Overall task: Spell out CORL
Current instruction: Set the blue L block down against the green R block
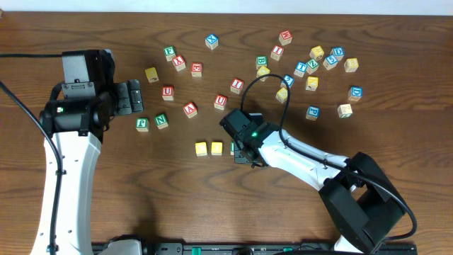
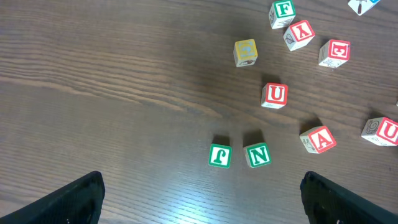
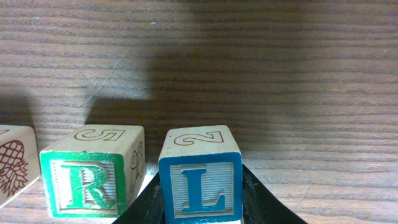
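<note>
L cube point(image 3: 200, 183) — blue on white — clamped in right gripper point(image 3: 203, 208); left gripper point(image 2: 208, 200) agape, empty

The overhead camera looks straight down on the table point(image 1: 212, 212) from well above, taking in every scattered cube and both arms, the left arm point(image 1: 67, 163) and right arm point(image 1: 304, 159), which enter from the bottom edge. The left wrist camera hangs high and tilts down at the wood, its left fingers point(image 2: 81, 199) dark in the bottom corners. It shares the F cube point(image 2: 219, 155) and N cube point(image 2: 257, 155) with the overhead. The right wrist camera sits very low and close, looking steeply down at the tabletop, facing the tops of the R cube point(image 3: 93, 180) and L cube point(image 3: 200, 183), with the right fingers point(image 3: 264, 199) at the frame's foot. From overhead the right arm mostly covers that spot.
</note>
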`<state>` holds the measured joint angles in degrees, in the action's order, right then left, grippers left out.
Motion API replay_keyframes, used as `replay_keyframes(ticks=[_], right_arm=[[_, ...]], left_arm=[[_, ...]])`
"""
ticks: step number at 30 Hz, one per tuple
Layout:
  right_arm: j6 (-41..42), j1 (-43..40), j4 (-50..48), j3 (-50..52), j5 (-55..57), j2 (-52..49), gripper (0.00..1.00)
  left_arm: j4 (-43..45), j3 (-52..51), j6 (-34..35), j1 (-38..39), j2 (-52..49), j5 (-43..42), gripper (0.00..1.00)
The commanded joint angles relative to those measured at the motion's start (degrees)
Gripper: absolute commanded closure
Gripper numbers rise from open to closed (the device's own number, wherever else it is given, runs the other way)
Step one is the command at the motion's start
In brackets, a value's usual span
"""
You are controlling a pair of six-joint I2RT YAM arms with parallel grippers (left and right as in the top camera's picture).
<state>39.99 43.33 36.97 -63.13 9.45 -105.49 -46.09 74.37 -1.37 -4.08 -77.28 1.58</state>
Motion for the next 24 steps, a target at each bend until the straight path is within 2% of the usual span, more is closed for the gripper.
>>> replay_keyframes(ticks=[1,3,7,24], right_arm=[[1.14,0.22,-0.15,0.37,2.23,-0.70,0.69],[1.14,0.22,-0.15,0.37,2.23,-0.70,0.62],[1.14,0.22,-0.20,0.37,2.23,-0.70,0.55],[1.11,0.15,-0.37,0.31,1.77,-0.70,0.57]], left_arm=[[0.00,0.22,-0.33,-0.20,-0.31,-0.33,0.01],[0.00,0.22,-0.33,-0.20,-0.31,-0.33,0.01],[0.00,0.22,-0.33,-0.20,-0.31,-0.31,0.01],[0.00,0.22,-0.33,-0.20,-0.31,-0.31,0.01]])
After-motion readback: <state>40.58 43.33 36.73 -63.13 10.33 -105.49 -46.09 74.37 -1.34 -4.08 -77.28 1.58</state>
